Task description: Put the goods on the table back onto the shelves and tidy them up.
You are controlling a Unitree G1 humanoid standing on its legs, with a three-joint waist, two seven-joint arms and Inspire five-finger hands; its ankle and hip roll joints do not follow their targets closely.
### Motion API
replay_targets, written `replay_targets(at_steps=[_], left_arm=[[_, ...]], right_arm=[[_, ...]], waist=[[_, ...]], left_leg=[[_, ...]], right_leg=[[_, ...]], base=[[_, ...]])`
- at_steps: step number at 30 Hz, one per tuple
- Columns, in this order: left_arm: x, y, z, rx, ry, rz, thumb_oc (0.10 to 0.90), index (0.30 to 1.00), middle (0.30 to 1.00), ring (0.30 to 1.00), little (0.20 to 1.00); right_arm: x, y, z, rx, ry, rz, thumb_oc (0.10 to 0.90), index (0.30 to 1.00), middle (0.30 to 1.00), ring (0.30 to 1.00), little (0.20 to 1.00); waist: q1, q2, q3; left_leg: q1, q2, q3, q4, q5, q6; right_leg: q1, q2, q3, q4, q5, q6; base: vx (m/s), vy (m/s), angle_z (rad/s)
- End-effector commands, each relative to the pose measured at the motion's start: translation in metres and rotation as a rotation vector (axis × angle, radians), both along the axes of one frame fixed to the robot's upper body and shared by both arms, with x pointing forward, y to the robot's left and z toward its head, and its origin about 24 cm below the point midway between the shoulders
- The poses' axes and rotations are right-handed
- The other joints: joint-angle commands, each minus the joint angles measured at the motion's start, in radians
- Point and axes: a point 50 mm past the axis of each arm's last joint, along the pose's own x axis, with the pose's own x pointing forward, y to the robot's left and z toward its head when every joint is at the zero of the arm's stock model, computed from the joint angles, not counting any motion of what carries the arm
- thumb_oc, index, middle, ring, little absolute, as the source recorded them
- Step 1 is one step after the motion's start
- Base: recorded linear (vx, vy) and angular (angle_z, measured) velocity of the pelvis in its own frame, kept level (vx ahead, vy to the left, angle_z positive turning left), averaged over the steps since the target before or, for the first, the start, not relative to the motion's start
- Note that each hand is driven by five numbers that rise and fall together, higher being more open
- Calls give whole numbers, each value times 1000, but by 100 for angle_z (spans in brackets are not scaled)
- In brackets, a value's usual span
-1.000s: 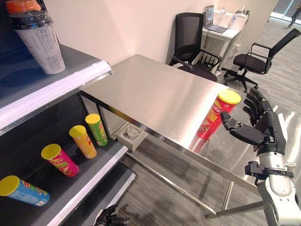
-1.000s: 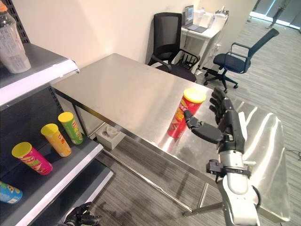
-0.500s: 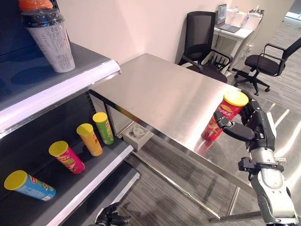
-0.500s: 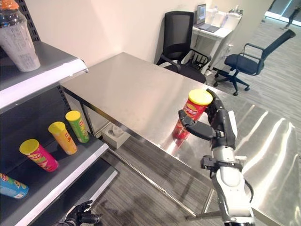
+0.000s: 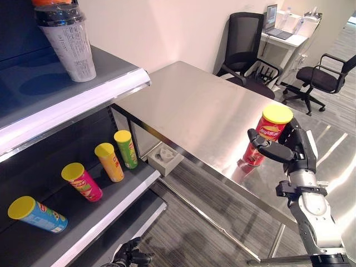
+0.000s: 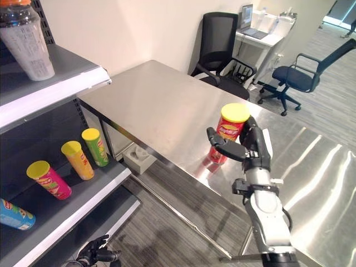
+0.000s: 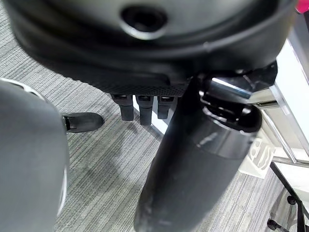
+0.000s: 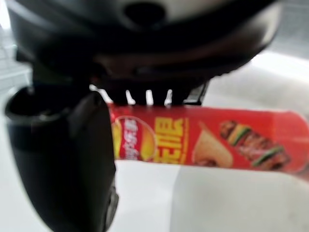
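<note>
A red can with a yellow lid (image 5: 266, 132) stands on the steel table (image 5: 194, 108) near its front edge. My right hand (image 5: 292, 151) is open round it: the thumb crosses the can's front and the fingers lie behind it. The right wrist view has the red can (image 8: 203, 141) lying across just past the fingers. On the lower shelf (image 5: 111, 206) stand a green can (image 5: 126, 149), a yellow can (image 5: 109, 162), a pink can (image 5: 82, 182) and a blue can (image 5: 38, 214). My left hand (image 5: 133, 257) hangs in front of the shelves with relaxed fingers.
A tall clear jar with a dark lid (image 5: 67, 41) stands on the upper shelf (image 5: 83, 92). A white box (image 5: 165, 158) sits on the floor under the table. Two black office chairs (image 5: 245, 50) and a white desk (image 5: 283, 36) stand behind the table.
My right hand has moved from beside the red can to round it, with the thumb now across its front. The camera has shifted; the shelf cans have not moved.
</note>
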Motion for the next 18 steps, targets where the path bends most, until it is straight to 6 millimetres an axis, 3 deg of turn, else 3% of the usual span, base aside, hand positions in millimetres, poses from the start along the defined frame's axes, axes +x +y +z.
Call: replay_targets(at_steps=[1,18], left_arm=[[-32,-1,-8,12,104,-49,800,900,900,900,900],[-31,1,-8,38,107,-27,800,900,900,900,900]], right_arm=[[14,-8,68,-75,-272,-23,400,300,300,300,300],[0,-16,66,-127,-339,-229,400,300,300,300,300]], waist=[[69,32,-18],[59,53,-26]], left_leg=[[12,35,-12,5,-42,14],[32,44,-17,5,-45,14]], right_leg=[[91,3,-1,38,231,31],[102,4,-1,44,189,22]], base=[[2,2,5],[-2,-4,2]])
